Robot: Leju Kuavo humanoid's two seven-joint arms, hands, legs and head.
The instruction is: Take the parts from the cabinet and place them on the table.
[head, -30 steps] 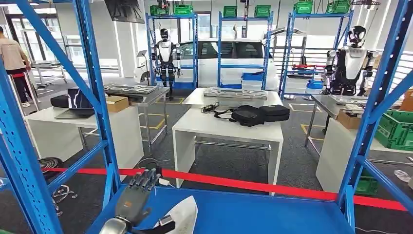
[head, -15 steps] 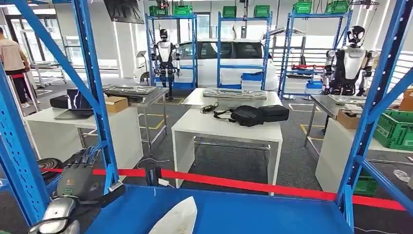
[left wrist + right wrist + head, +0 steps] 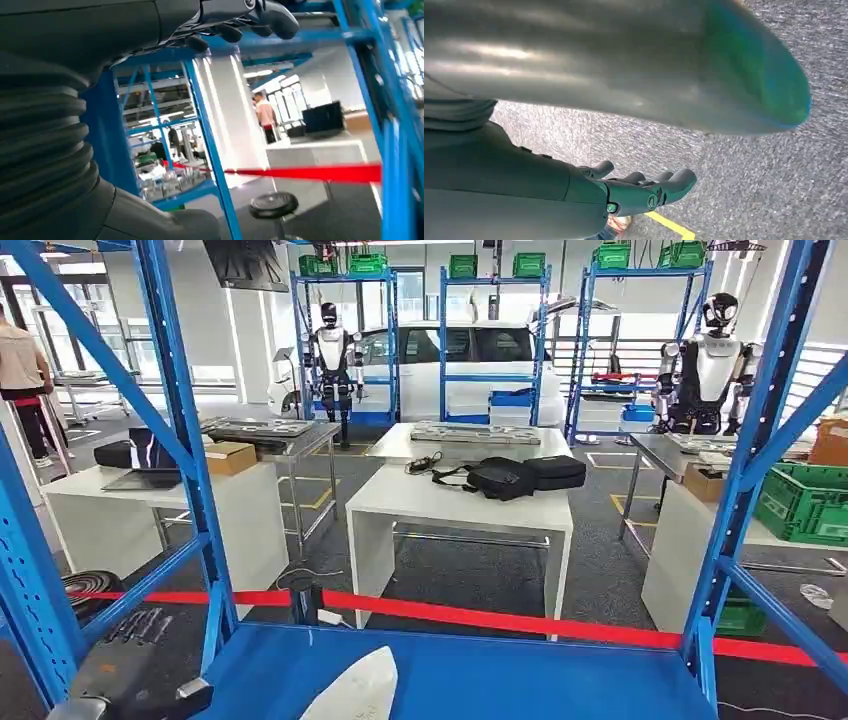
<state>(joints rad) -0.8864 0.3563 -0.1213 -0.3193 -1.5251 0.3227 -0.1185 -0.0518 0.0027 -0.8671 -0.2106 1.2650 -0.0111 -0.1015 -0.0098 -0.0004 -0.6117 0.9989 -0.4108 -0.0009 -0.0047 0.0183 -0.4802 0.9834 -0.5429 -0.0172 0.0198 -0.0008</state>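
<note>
Where the frame cuts it, white part (image 3: 355,690) half-seen on blue shelf (image 3: 500,680).

The blue cabinet shelf (image 3: 520,680) spans the near foreground between blue uprights, with one white part (image 3: 355,695) lying on it at its near left. Beyond, a white table (image 3: 460,505) carries a black bag (image 3: 515,476).

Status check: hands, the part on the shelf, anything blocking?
Left hand low, outside the blue upright, holding nothing. Right hand hanging over floor, empty. White part lies untouched on the blue shelf.
</note>
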